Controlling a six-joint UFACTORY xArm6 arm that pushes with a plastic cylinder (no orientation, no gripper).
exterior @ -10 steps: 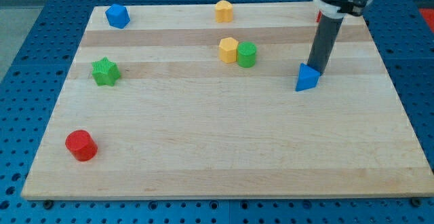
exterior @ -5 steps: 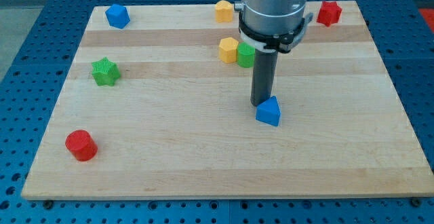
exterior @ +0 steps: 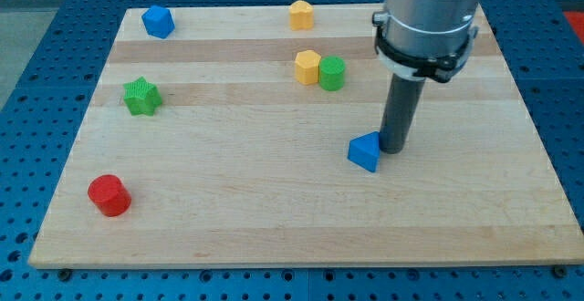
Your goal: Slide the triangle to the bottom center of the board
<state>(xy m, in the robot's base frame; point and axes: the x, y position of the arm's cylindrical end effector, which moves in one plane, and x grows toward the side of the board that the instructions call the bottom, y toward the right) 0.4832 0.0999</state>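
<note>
The blue triangle (exterior: 364,150) lies on the wooden board (exterior: 274,210), right of its middle. My tip (exterior: 392,149) rests on the board right against the triangle's right side, at about the same height in the view. The rod rises from there to the grey arm body at the view's top right.
A yellow block (exterior: 307,66) and a green cylinder (exterior: 332,73) sit together above the triangle. Another yellow block (exterior: 301,14) and a blue block (exterior: 158,21) lie near the top edge. A green star (exterior: 141,96) and a red cylinder (exterior: 109,195) are at the left.
The triangle slid down and left from the board's right part. My tip then moved from just above it to its right side; the arm now hides the red block at top right.
</note>
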